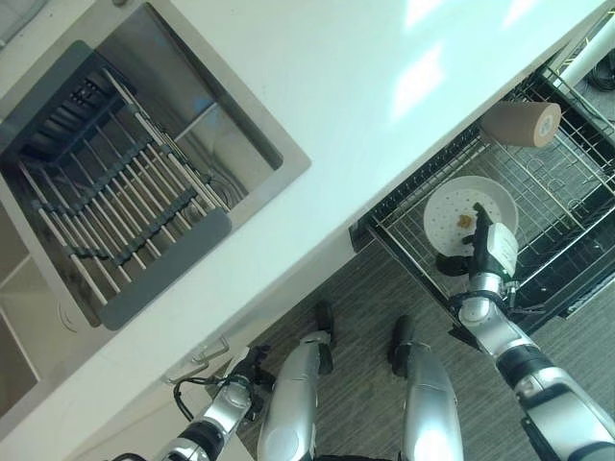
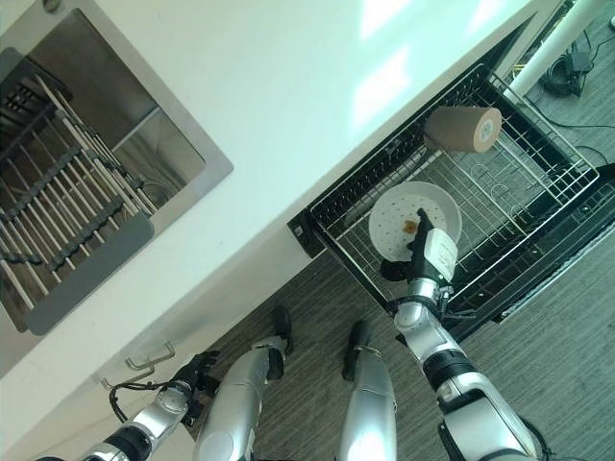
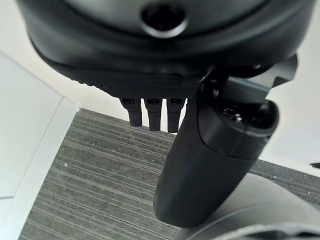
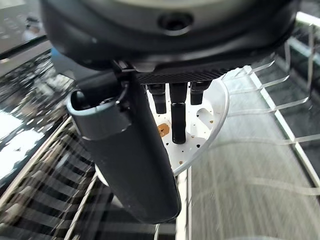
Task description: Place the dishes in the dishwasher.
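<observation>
Right hand (image 1: 488, 252) is down at the pulled-out dishwasher rack (image 1: 567, 182), at the near rim of the white plate (image 1: 469, 216). In the right wrist view the thumb runs alongside the plate edge and the fingers (image 4: 179, 117) reach over its face. They are spread open, not pinching the rim.

Left hand (image 1: 248, 376) hangs low by the cabinet front, well apart from the rack. Its wrist view shows fingers (image 3: 152, 112) straight and relaxed over the floor, holding nothing.

Progress, judging from the layout: the plate is in the rack, lying flat on the wires, so that dish looks placed or nearly so. A tan cup (image 1: 524, 123) lies on its side further back in the same rack, under the counter (image 1: 384, 125) edge. The sink (image 1: 183, 106) holds a drying rack (image 1: 106, 202) with no dishes visible on it. Nothing else to load that I can see. Likely left: clear the hand, maybe push the rack in.

Plate: round, white, shallow, speckled with small dots or holes across its face, and carrying a small brown crumb near the middle. Looks light and rigid.
</observation>
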Robot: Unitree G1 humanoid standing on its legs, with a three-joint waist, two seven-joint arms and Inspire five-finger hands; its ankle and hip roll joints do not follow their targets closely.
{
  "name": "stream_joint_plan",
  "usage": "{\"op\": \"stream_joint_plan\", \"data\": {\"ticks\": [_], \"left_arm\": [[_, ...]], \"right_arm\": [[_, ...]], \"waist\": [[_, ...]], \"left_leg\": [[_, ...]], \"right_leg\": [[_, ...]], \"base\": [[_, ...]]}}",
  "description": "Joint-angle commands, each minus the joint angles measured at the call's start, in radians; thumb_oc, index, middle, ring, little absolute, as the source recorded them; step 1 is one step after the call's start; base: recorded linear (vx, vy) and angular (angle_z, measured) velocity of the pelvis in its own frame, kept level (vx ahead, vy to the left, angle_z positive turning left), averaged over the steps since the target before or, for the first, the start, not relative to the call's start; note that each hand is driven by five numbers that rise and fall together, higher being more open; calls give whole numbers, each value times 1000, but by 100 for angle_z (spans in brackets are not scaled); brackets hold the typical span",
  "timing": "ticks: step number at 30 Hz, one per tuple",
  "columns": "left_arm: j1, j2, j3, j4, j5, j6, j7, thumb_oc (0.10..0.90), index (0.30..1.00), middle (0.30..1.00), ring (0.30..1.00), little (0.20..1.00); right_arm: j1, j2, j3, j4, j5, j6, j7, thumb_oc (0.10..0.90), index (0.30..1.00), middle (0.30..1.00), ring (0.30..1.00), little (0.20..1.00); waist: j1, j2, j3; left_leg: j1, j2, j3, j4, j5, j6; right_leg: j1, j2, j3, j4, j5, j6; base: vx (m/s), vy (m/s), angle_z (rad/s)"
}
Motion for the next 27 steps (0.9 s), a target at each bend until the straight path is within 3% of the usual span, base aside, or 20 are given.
{"op": "stream_joint_plan", "data": {"ticks": [1, 5, 11, 17, 18, 23, 24, 25, 27], "left_arm": [[42, -4, 18, -38, -9, 0, -4, 800, 900, 900, 900, 900], [80, -16, 53, -30, 13, 2, 0, 800, 900, 900, 900, 900], [119, -47, 100, 1, 24, 8, 12, 800, 900, 900, 900, 900], [176, -81, 133, 69, 23, -23, 4, 800, 900, 900, 900, 900], [208, -96, 146, 104, 30, -43, 3, 800, 900, 900, 900, 900], [240, -103, 163, 143, 14, -56, -6, 800, 900, 900, 900, 900], [240, -103, 163, 143, 14, -56, -6, 800, 900, 900, 900, 900], [253, -103, 163, 172, 12, -66, -20, 800, 900, 900, 900, 900], [261, -105, 158, 191, 14, -59, -27, 800, 900, 900, 900, 900]], "right_arm": [[69, 45, 29, -64, 0, -25, -6, 800, 900, 900, 900, 900], [159, 18, -31, -225, -10, -49, -85, 800, 900, 900, 900, 900], [281, -13, -123, -460, -75, -164, -212, 800, 900, 900, 900, 900], [371, -15, -205, -585, -54, -276, -301, 800, 900, 900, 900, 900], [412, -9, -271, -649, -79, -348, -404, 800, 900, 900, 900, 900], [454, -1, -389, -659, -61, -368, -617, 800, 900, 900, 900, 900], [454, -1, -389, -659, -61, -368, -617, 800, 900, 900, 900, 900], [478, 2, -485, -607, -69, -405, -744, 800, 900, 900, 900, 900], [503, 13, -565, -512, -7, -357, -761, 800, 900, 900, 900, 900]], "waist": [[-7, -14, -9], [-34, -26, -9], [-79, -44, -10], [-105, -58, -84], [-113, -68, -121], [-125, -79, -164], [-125, -79, -164], [-133, -83, -190], [-137, -85, -213]], "left_leg": [[85, -10, -45, -26, -81, 1], [140, 14, -32, -26, -95, -9], [237, 57, -9, -26, -123, -32], [285, 87, 7, -26, -141, -56], [305, 99, 18, -26, -145, -60], [344, 106, 33, -26, -161, -57], [344, 106, 33, -26, -161, -57], [359, 106, 37, -26, -166, -60], [373, 105, 36, -26, -171, -59]], "right_leg": [[72, 33, 11, 32, -64, 13], [141, 45, 13, -17, -58, 22], [287, 67, 12, -136, -37, 37], [389, 86, 12, -206, -46, 34], [416, 86, 10, -206, -61, 28], [441, 87, 16, -206, -76, 22], [441, 87, 16, -206, -76, 22], [452, 88, 17, -206, -81, 23], [466, 90, 16, -206, -86, 21]], "base": [[17, -18, -5], [18, 0, -2], [42, -3, -14], [112, -26, -12], [160, -52, -8], [103, -35, -10], [115, -40, -16], [185, -54, -12], [174, -51, 0]]}}
